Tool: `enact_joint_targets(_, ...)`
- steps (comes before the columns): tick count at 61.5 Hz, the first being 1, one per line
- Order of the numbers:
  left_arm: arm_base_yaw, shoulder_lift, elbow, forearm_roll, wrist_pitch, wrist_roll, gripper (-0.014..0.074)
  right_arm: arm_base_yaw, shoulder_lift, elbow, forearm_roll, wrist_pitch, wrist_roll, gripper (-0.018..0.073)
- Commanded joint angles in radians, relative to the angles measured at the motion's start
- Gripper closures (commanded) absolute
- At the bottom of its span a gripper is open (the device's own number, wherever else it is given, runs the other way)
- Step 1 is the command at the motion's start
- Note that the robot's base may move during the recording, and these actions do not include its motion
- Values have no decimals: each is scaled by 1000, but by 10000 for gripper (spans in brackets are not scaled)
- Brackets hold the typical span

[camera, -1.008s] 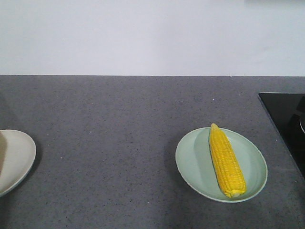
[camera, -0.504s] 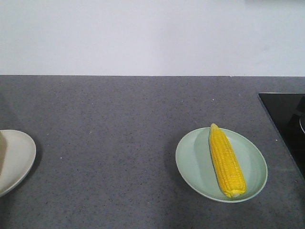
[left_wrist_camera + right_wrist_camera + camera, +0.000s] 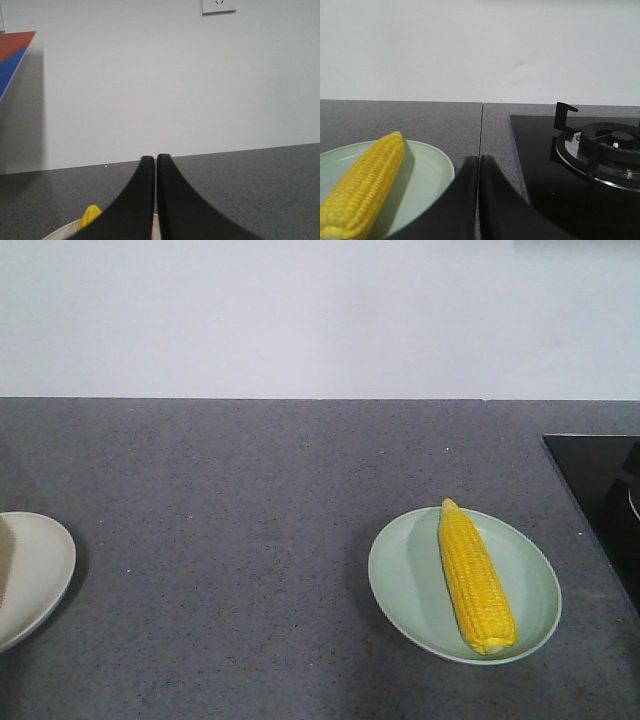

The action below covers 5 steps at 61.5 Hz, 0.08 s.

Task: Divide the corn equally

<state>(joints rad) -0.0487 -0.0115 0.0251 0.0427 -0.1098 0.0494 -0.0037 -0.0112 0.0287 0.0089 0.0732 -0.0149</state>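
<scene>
A bright yellow corn cob [image 3: 476, 578] lies on a pale green plate [image 3: 406, 580] at about 4 o'clock on the dark grey speckled desk [image 3: 250, 540] in the front view, its pointed tip toward 12 o'clock and its blunt end toward 5 o'clock, near the plate's front rim. At 9 o'clock, a cream plate [image 3: 45, 565] is cut off by the left edge of the picture, well apart from the green one. A black glass cooktop [image 3: 600, 490] sits at 3 o'clock, just beside the green plate. A white wall [image 3: 320, 315] runs behind the desk. In the left wrist view, the left hand [image 3: 156, 161] has its two black fingers pressed together with nothing between them; below them at 7 o'clock the tip of a second yellow cob [image 3: 90, 216] shows over the rim of the cream plate. A wall socket [image 3: 218, 6] is at 1 o'clock, and a red and blue panel [image 3: 12, 50] at 10 o'clock. In the right wrist view, the right hand [image 3: 479, 161] is likewise closed on nothing, with the cob on the green plate at 8 o'clock and a gas burner grate [image 3: 600, 150] at 3 o'clock.
</scene>
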Motion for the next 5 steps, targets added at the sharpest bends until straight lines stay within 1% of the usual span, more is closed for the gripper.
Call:
enact_joint_targets(1, -1, -15, 12, -9, -73, 0, 603, -6, -6, 11, -3, -73, -3, 569)
enact_joint_targets(5, -1, -15, 12, -9, -73, 0, 603, -6, -6, 11, -3, -73, -3, 569)
